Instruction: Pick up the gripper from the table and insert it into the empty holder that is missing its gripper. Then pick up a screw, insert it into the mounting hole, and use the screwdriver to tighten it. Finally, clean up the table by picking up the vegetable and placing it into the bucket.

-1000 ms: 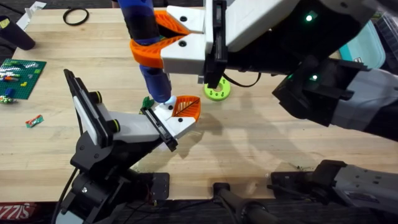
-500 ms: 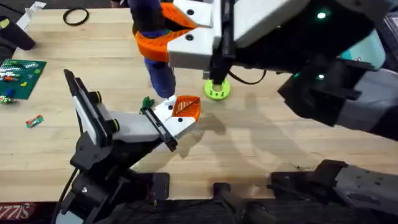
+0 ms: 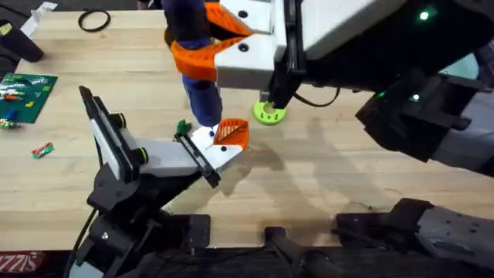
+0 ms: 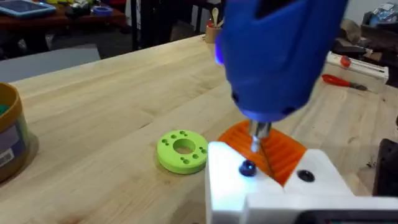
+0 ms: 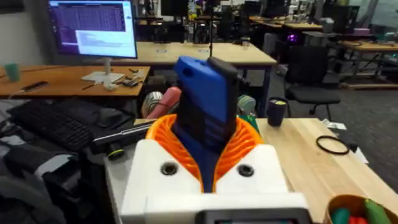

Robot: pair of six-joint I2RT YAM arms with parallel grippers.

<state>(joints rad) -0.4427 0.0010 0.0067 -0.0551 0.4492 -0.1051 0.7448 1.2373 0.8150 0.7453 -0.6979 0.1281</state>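
My right gripper (image 3: 202,38) reaches across the table (image 3: 347,177), shut on the blue handle of the screwdriver (image 3: 202,96), which stands nearly upright. In the right wrist view the handle (image 5: 205,99) sits between the orange ribbed pads (image 5: 249,146). The screwdriver's pale tip (image 4: 256,138) hangs just over a black screw (image 4: 247,168) in the white base of the orange gripper piece (image 3: 230,133). That piece sits in the white body of the holder (image 3: 166,158). The teal bucket (image 3: 467,66) is mostly hidden behind the right arm. A small green thing (image 3: 183,126) lies by the holder.
A lime-green ring disc (image 3: 270,114) lies just right of the screwdriver. A green brick plate (image 3: 27,93), a small wrapper (image 3: 42,149) and a black ring (image 3: 93,21) lie at the left. A tan container (image 4: 9,140) stands farther off.
The right arm has shifted slightly to the right with the screwdriver, whose tip stays over the holder's front. The holder has not moved.
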